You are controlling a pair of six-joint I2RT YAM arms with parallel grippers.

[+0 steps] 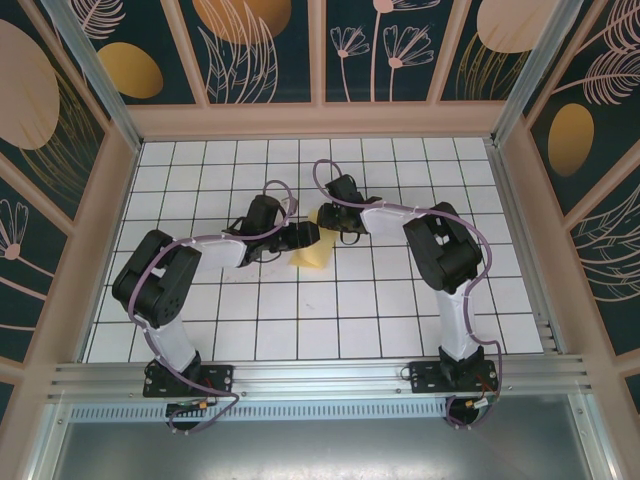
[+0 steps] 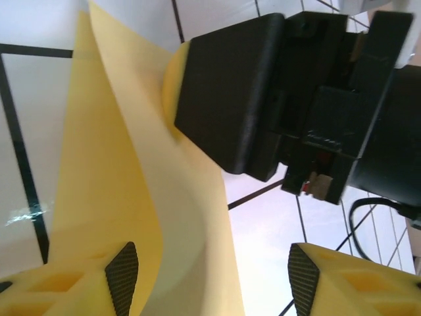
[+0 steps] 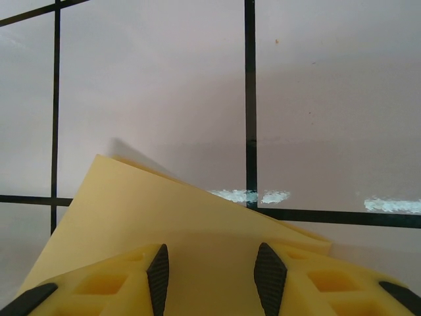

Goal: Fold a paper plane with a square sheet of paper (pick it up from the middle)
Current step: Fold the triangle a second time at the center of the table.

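Observation:
The square sheet of paper is bright yellow and lies folded on the white grid table, between the two arms. In the left wrist view the sheet curves up off the table beside my left finger pad. My left gripper is open, and the sheet's edge reaches into its gap. My right gripper is open too, low over the doubled sheet, which passes under and between its pads. From above, the left gripper and right gripper nearly meet over the paper. A paper plane is out of view.
The black body of the right gripper sits close in front of the left one, against the paper's top. Wooden walls enclose the table on three sides. A metal rail runs along the near edge.

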